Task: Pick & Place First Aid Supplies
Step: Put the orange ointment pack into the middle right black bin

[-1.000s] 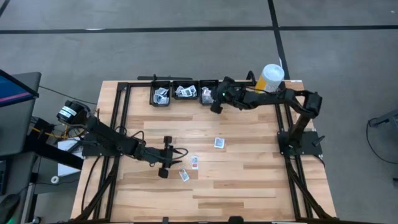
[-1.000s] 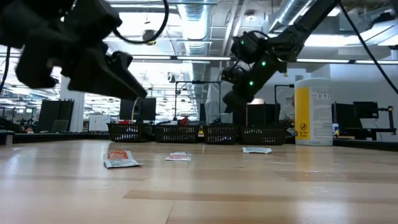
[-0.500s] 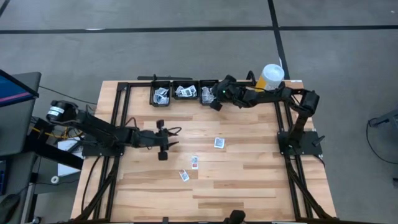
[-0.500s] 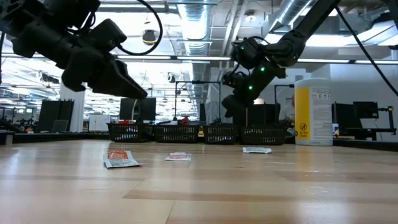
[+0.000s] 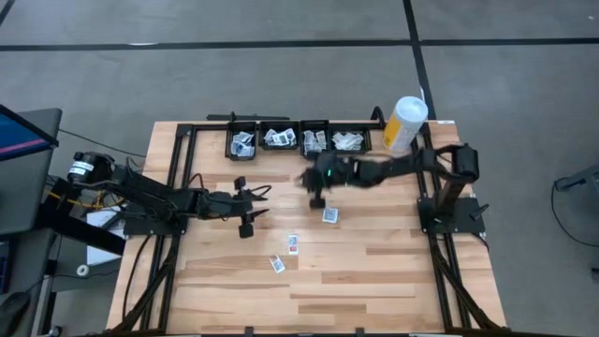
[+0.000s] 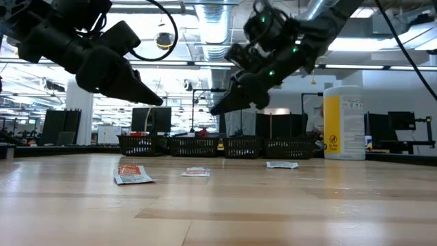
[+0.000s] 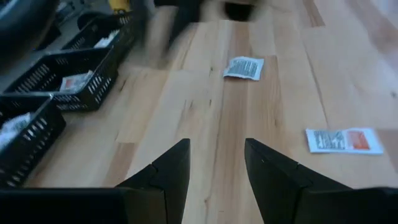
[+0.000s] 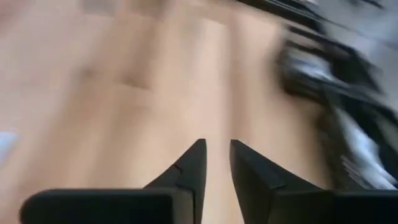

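Three first aid packets lie flat on the wooden table: one (image 5: pixel 329 214) near the middle, two (image 5: pixel 293 243) (image 5: pixel 277 264) nearer the front. In the low view they show in a row (image 6: pixel 134 174) (image 6: pixel 196 171) (image 6: pixel 281 164). My right gripper (image 5: pixel 314 190) hovers blurred above the table, just to the far left of the middle packet, fingers (image 8: pixel 214 163) a little apart with nothing between them. My left gripper (image 5: pixel 265 197) hovers open over the left half, pointing toward the packets (image 7: pixel 244 67) (image 7: pixel 344 140).
Four black baskets (image 5: pixel 241 142) (image 5: pixel 279 140) (image 5: pixel 314 140) (image 5: pixel 348 140) holding packets stand in a row along the far edge. A tall white-and-yellow canister (image 5: pixel 404 122) stands at the far right. Bare wood lies toward the near edge.
My right gripper has swung from above the baskets toward the near edge, out over the middle of the table near the middle packet, tipping up closer to level. My left gripper has drawn back from the near packets toward the far left. The packets have stayed put.
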You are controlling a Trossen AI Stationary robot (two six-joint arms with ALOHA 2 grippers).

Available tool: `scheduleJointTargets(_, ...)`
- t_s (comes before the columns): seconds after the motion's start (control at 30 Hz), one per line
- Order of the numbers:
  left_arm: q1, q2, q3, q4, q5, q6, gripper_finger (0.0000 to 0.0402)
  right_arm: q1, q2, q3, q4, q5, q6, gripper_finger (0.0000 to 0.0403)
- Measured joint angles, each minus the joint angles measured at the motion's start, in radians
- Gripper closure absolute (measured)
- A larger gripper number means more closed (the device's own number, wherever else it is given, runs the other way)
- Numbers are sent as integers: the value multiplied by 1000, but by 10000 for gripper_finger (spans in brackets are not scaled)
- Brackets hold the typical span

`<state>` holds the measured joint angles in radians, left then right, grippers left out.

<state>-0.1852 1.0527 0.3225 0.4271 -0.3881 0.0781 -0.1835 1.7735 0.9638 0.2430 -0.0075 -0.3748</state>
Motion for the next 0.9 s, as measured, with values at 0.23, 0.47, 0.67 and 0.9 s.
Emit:
scheduleJointTargets(0.23,0,3,0,1,154,-202,247,239,96,0,50,5,60,348)
scheduleJointTargets(0.47,-93,74,-24,48,210,-386,247,378,241,5,142,9,88,349)
scheduleJointTargets(0.67,-236,219,-30,220,114,-431,247,437,235,8,155,107,157,349)
scheduleJointTargets(0.9,-310,373,-30,415,68,-431,247,452,226,8,157,120,211,349)
